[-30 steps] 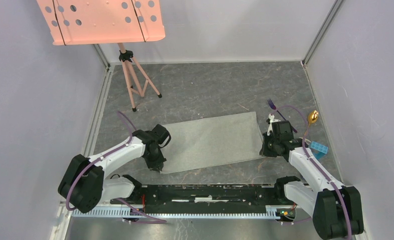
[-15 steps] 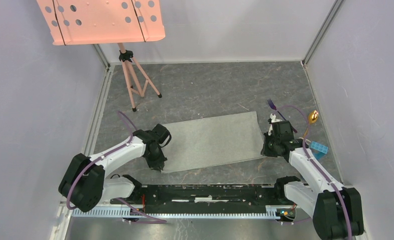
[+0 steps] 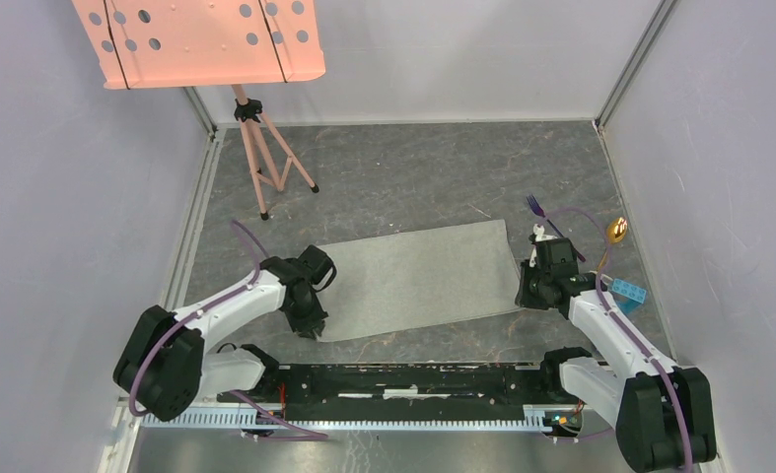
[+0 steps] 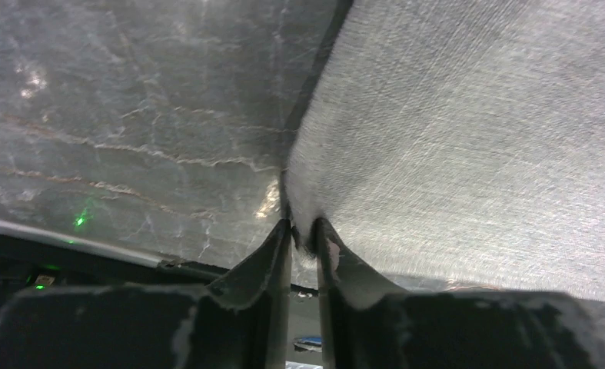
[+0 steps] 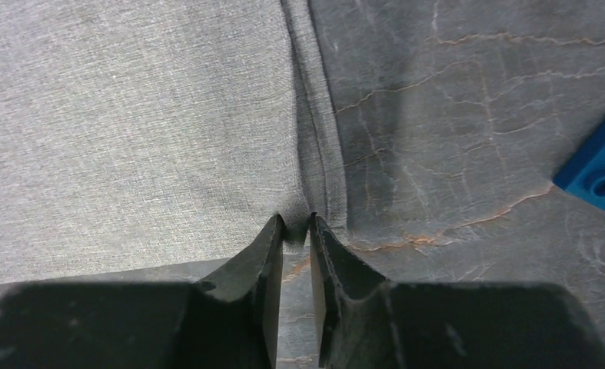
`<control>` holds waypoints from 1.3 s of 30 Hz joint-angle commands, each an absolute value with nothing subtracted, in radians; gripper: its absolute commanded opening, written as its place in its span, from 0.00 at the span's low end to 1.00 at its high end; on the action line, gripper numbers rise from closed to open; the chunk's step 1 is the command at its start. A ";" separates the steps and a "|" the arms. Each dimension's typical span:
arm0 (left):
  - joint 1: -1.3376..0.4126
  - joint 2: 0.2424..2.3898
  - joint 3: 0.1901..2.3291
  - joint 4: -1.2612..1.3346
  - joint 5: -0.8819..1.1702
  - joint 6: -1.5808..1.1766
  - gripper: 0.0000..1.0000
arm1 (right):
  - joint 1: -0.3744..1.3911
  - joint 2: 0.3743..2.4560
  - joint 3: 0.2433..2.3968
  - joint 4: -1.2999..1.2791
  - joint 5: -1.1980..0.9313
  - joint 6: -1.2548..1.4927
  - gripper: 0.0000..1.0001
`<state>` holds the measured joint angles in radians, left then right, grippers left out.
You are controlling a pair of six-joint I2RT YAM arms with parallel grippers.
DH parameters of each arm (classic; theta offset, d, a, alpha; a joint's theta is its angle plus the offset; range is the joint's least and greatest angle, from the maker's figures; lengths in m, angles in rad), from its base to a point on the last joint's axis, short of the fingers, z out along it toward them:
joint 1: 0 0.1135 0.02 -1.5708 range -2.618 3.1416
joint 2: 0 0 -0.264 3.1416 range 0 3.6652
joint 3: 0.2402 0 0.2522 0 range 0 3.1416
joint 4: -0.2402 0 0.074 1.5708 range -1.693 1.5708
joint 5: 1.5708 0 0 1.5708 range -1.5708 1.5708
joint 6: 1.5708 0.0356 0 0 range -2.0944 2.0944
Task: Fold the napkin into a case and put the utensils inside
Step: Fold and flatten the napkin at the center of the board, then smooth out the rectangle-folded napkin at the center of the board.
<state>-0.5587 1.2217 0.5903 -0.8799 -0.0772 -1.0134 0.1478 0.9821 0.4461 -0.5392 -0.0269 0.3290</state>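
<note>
The grey napkin (image 3: 413, 281) lies flat in the middle of the table. My left gripper (image 3: 312, 330) is at its near left corner. In the left wrist view the jaws (image 4: 303, 227) stand a narrow gap apart, open, with a tuft of the napkin (image 4: 476, 138) corner still between the tips. My right gripper (image 3: 527, 301) is at the near right corner. Its jaws (image 5: 295, 223) are also slightly open around the napkin (image 5: 130, 115) edge. The purple fork (image 3: 539, 212) and the gold-bowled spoon (image 3: 616, 232) lie on the table beyond the right gripper.
A blue toy block (image 3: 627, 294) sits right of the right arm, and shows as the block (image 5: 599, 169) in the right wrist view. A salmon-pink perforated panel (image 3: 201, 39) on a tripod (image 3: 265, 158) stands at the back left. Walls enclose the table.
Both grippers' jaws have parted a little at the napkin's near corners. The arms and the napkin have hardly moved.
</note>
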 commanded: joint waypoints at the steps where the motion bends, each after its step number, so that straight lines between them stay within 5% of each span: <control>1: -0.561 1.155 0.590 -0.964 -0.120 -1.058 0.36 | 0.140 0.977 0.468 -0.514 0.047 0.322 0.30; 9: -0.563 0.947 0.671 -1.087 -0.082 -1.036 0.76 | 0.141 0.855 0.555 -0.596 0.048 0.283 0.57; 12: -0.562 0.893 0.646 -0.953 0.021 -0.980 0.83 | 0.142 0.845 0.510 -0.484 -0.223 0.244 0.69; 16: -0.554 0.902 0.647 -0.737 0.071 -0.910 0.92 | 0.141 0.993 0.500 -0.364 -0.430 0.229 0.71; 24: -0.433 1.146 0.657 -0.424 0.134 -0.824 0.99 | 0.126 1.074 0.456 -0.265 -0.179 0.248 0.81; 31: -0.348 1.240 0.760 -0.349 0.163 -0.756 1.00 | 0.126 1.186 0.580 -0.078 -0.319 0.251 0.85; 39: -0.205 1.388 0.792 -0.246 0.272 -0.784 1.00 | 0.125 1.480 0.751 0.115 -0.428 0.381 0.75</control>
<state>-0.2264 1.3289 0.7536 -0.3256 0.2047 -0.8162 0.1287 1.3922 0.6743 -0.0326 -0.3771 0.3195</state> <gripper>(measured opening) 0.995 0.781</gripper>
